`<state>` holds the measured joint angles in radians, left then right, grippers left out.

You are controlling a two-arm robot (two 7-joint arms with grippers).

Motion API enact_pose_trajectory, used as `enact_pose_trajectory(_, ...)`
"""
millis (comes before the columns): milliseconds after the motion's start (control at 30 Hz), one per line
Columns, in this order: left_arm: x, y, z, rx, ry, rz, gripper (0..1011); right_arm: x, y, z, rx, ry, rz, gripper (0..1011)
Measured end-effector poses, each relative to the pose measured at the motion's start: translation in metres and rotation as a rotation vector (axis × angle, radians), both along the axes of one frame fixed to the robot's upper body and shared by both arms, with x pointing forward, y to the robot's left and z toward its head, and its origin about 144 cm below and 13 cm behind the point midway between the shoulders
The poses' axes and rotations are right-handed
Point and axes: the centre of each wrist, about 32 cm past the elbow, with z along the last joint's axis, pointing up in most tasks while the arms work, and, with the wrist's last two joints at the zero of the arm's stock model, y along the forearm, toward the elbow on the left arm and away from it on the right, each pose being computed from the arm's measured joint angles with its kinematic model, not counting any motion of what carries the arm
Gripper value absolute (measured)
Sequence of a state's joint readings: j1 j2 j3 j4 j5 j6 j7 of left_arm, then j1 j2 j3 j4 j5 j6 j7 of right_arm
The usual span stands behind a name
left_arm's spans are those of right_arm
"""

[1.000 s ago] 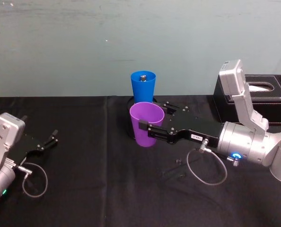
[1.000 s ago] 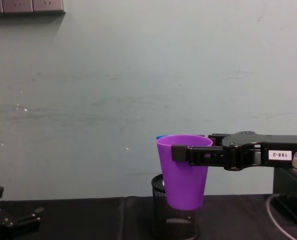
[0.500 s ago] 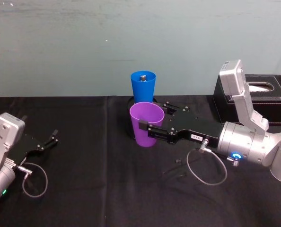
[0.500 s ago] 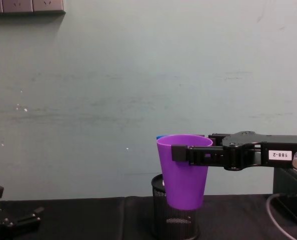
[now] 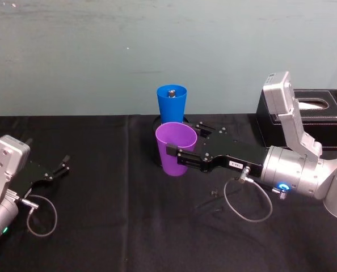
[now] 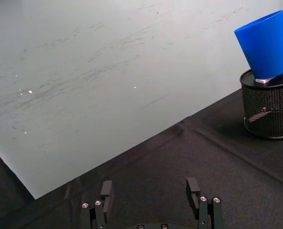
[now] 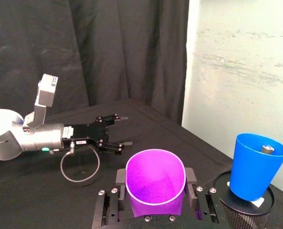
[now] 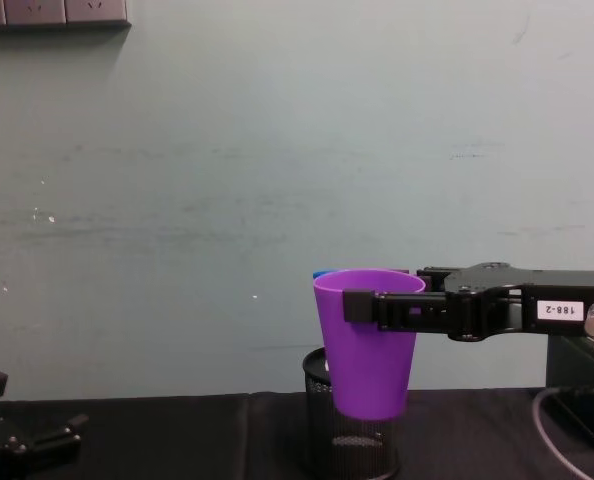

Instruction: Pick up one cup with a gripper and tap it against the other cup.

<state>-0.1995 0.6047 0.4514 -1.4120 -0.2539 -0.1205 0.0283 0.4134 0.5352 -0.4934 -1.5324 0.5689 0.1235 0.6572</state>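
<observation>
My right gripper point(image 5: 180, 141) is shut on the purple cup point(image 5: 176, 152) and holds it upright above the table, one finger on each side just below the rim. In the chest view the purple cup point(image 8: 367, 350) hangs in front of the black mesh holder point(image 8: 322, 425). The blue cup point(image 5: 171, 105) stands slightly tilted on top of the mesh holder point(image 6: 267, 112), just behind the purple cup, with a small gap between them in the right wrist view. A small metal piece lies inside the blue cup point(image 7: 256, 164). My left gripper point(image 5: 60, 167) is parked open at the far left of the table.
A black tissue box point(image 5: 316, 116) stands at the back right behind my right arm. A black cloth point(image 5: 117, 226) covers the table, and a pale green wall point(image 5: 100, 51) rises close behind the cups. A few small dark bits point(image 5: 215, 194) lie under the right arm.
</observation>
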Motion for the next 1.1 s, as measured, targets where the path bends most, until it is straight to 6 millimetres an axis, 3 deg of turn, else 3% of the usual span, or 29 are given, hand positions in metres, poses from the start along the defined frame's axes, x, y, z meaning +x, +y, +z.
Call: enact_pose_trajectory(1100,0.0,0.0,0.0,0.0,0.0,0.0,1000,0.0,0.0,0.0,0.0,0.0,0.0,726)
